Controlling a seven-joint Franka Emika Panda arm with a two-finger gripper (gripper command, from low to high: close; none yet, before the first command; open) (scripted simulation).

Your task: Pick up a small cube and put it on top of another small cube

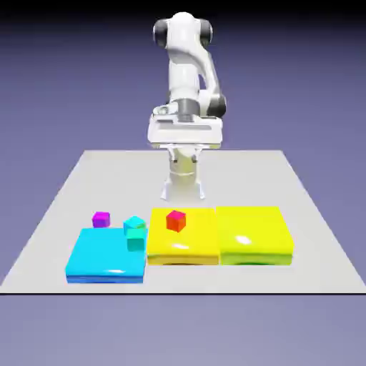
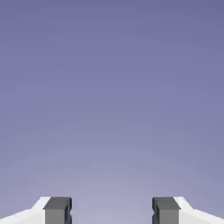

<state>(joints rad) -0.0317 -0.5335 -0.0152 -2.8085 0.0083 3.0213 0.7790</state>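
Near the front edge of the grey table [image 1: 50, 236] lie three flat slabs in a row. The blue slab [image 1: 104, 259] is nearest the front left corner in the exterior view. Next to it is a yellow slab [image 1: 187, 243], and touching that one is a yellow-green slab [image 1: 255, 236] toward the right side.

Two teal cubes [image 1: 135, 234] sit at the back right corner of the blue slab, close together. I cannot tell if one rests on the other.

The red cube [image 1: 176, 220] sits on the yellow slab, near its back edge.

The purple cube [image 1: 101, 219] sits on the bare table, just behind the back edge of the blue slab, toward the table's left side. It is apart from the red cube, with the teal cubes between them.

My hand [image 1: 184, 191] is farther back, over the middle of the table and well behind the cubes. My two grey fingers [image 2: 57, 210] stand wide apart. Nothing is between them. In my hand view I see only the plain blue-violet wall past them.
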